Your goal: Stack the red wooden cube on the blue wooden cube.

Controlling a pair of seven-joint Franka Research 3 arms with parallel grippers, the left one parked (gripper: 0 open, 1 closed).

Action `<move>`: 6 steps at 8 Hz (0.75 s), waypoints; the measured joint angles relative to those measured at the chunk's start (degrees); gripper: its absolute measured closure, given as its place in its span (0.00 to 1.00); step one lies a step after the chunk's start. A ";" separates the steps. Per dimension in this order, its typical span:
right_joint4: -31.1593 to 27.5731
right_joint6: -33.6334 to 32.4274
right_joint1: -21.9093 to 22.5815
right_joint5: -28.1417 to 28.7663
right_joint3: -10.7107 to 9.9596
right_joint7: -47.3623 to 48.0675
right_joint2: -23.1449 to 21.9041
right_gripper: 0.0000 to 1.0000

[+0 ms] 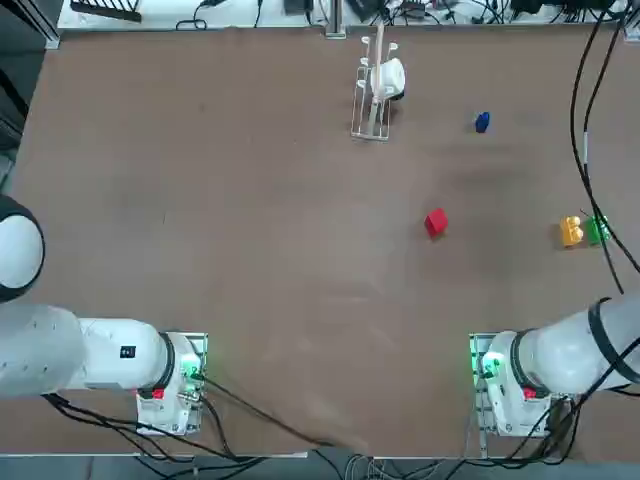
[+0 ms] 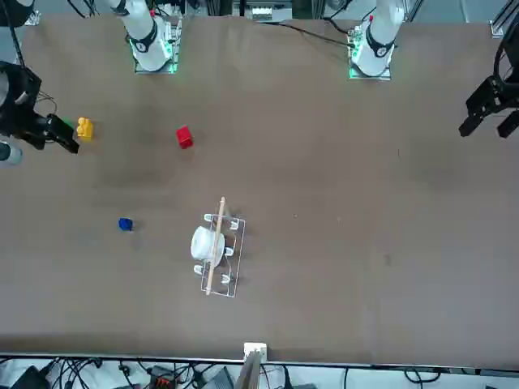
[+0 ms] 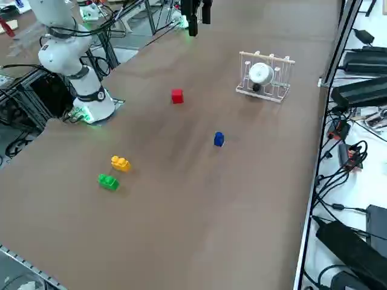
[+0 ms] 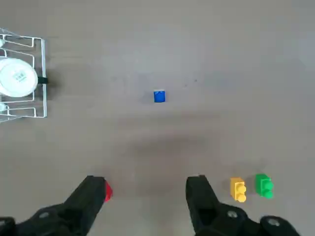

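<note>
Fingers on the right gripper (image 4: 146, 194) are spread wide with nothing between them, hovering high over the brown table (image 1: 250, 250). Peeking out just beside one fingertip is the red wooden cube (image 4: 108, 191), while the blue wooden cube (image 4: 159, 96) sits well ahead of the gripper, out in the open. A yellow block (image 4: 238, 190) and green block (image 4: 264, 186) sit side by side off past the other finger.

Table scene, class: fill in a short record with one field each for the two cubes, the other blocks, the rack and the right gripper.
red wooden cube: alone on the table, nothing on it
blue wooden cube: apart from the red one, unstacked
yellow block: beside the green block
rack: holds a white cup
right gripper: open, empty, above the table
</note>
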 joint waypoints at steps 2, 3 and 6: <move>-0.01 -0.08 -0.01 0.00 0.00 0.00 0.43 0.00; -0.01 -0.08 -0.02 0.00 0.00 0.00 0.83 0.00; -0.84 -2.09 0.85 0.34 0.53 -1.07 2.25 0.00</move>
